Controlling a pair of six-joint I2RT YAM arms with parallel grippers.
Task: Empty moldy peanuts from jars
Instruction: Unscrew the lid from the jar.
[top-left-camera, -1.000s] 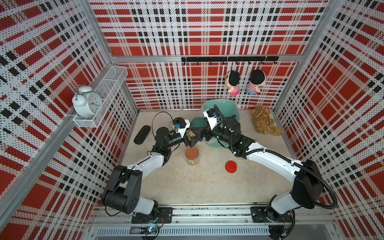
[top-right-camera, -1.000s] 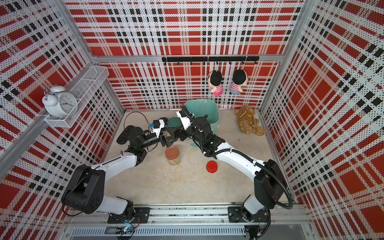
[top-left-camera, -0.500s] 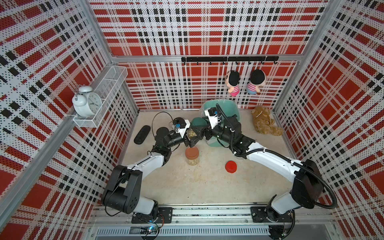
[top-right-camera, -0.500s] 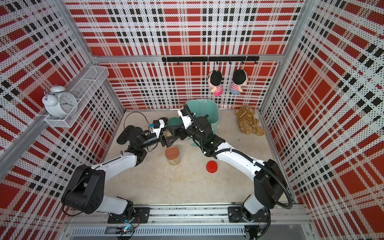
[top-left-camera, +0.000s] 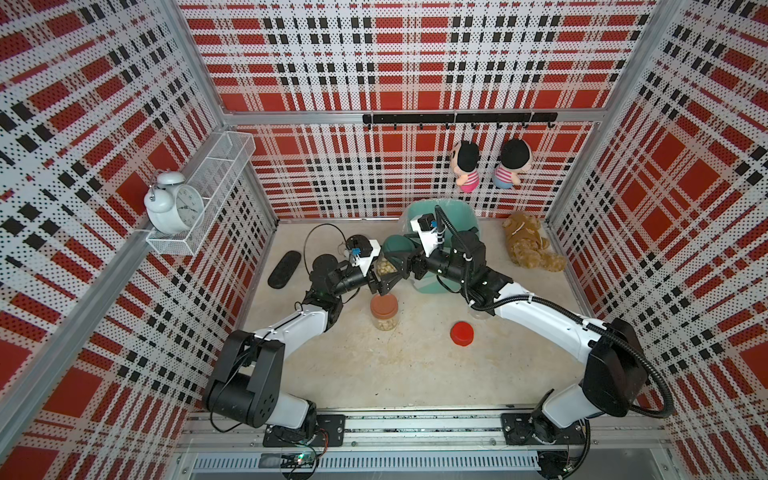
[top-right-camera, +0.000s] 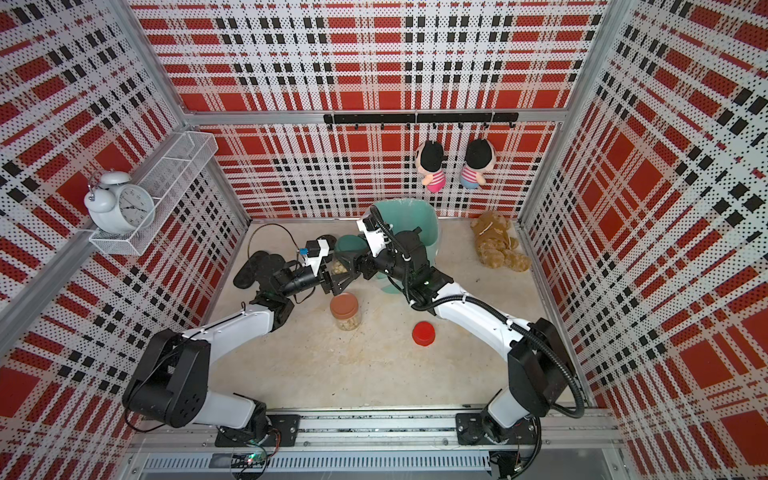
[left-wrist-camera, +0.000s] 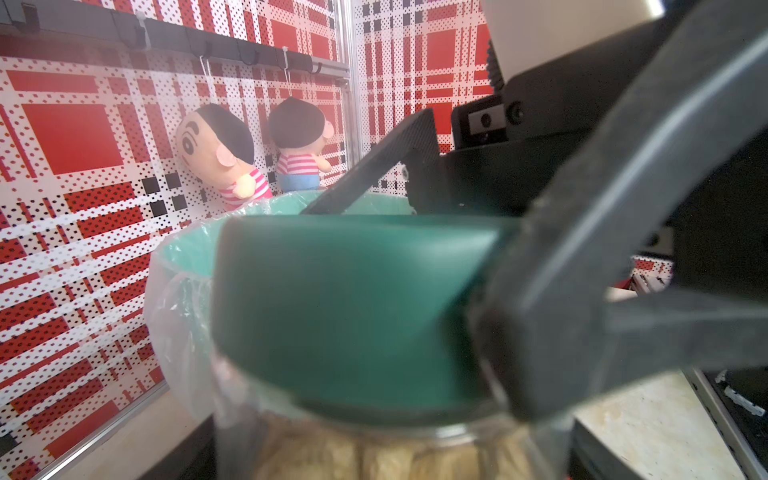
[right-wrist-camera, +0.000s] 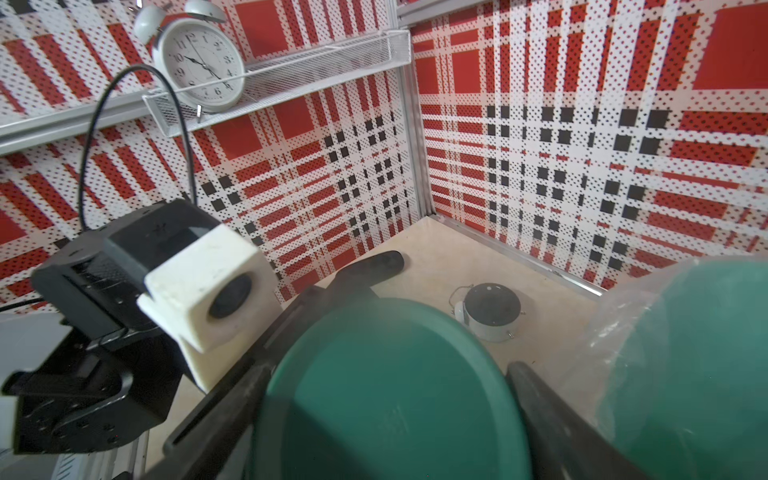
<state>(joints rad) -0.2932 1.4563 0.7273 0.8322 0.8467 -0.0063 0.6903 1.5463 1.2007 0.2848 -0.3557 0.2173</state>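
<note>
A clear jar of moldy peanuts (top-left-camera: 385, 266) (left-wrist-camera: 374, 457) hangs in the air beside the teal bin (top-left-camera: 457, 208), and my left gripper (top-left-camera: 377, 275) (left-wrist-camera: 382, 453) is shut on its glass body. Its dark green lid (top-left-camera: 397, 247) (left-wrist-camera: 353, 303) (right-wrist-camera: 386, 395) sits between the fingers of my right gripper (top-left-camera: 398, 266) (right-wrist-camera: 390, 415), which press on both sides of it. A second jar with a terracotta lid (top-left-camera: 384, 311) (top-right-camera: 345, 311) stands upright on the table just below. A red lid (top-left-camera: 461, 333) (top-right-camera: 423, 333) lies on the table further right.
The teal bin (top-right-camera: 415, 208) has a clear plastic liner and stands at the back wall. A black oblong object (top-left-camera: 284, 269) lies left of my left arm. A brown teddy (top-left-camera: 530, 247) lies back right. A small round white thing (right-wrist-camera: 490, 311) sits on the floor behind the jar.
My right gripper's jaws have drawn in around the green lid. The left arm and the jar have stayed in place.
</note>
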